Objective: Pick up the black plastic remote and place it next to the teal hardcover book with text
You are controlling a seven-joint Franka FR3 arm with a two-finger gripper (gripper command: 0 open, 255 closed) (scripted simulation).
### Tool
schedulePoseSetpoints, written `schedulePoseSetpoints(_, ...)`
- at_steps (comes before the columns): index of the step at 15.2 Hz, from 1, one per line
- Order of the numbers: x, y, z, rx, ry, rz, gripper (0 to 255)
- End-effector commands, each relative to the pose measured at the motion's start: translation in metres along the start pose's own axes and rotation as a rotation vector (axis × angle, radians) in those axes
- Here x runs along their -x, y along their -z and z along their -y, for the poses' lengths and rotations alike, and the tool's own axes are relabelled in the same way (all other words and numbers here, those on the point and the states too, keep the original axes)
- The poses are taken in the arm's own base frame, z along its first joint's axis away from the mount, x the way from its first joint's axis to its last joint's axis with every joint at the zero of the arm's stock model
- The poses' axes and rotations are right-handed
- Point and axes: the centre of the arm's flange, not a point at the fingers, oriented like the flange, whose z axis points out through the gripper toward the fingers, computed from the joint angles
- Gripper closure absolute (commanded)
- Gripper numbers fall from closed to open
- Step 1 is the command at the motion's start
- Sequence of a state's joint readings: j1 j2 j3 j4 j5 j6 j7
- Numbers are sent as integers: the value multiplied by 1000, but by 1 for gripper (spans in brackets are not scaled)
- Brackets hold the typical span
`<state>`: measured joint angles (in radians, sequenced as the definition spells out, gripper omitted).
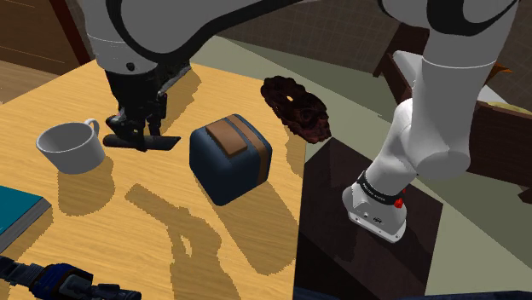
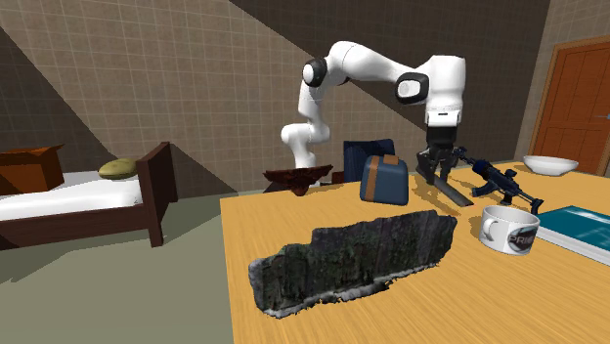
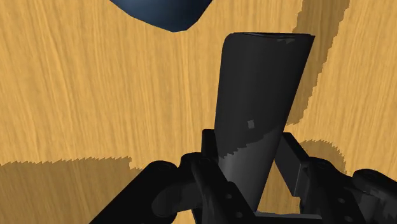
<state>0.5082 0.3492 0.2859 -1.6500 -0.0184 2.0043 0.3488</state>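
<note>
You have the table (image 1: 102, 213) with the arm (image 1: 426, 128) reaching across it. The blue bag (image 1: 230, 158) sits mid-table. The teal book (image 1: 17, 213) lies at the shoulder view's lower left edge, with the mug (image 1: 72, 147) beyond it. The remote (image 1: 141, 142) is between mug and bag, well apart from the book, tilted in the second exterior view. The gripper (image 1: 136, 129) is clamped on the remote, one finger on each side.

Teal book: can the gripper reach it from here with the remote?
Probably yes. The gripper, shut on the remote, has just the white mug standing between it and the book; it could likely pass over.
</note>
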Motion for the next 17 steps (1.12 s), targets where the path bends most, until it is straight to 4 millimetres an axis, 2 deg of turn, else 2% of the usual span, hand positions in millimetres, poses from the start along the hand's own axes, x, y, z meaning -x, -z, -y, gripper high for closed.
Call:
schedulePoseSetpoints(1,-3,-2,27,0,-2,0,255)
schedulePoseSetpoints(15,-18,-17,210,0,-2,0,255)
schedulePoseSetpoints(16,-19,-18,219,0,-2,0,255)
schedulePoseSetpoints(17,-19,-23,218,0,-2,0,255)
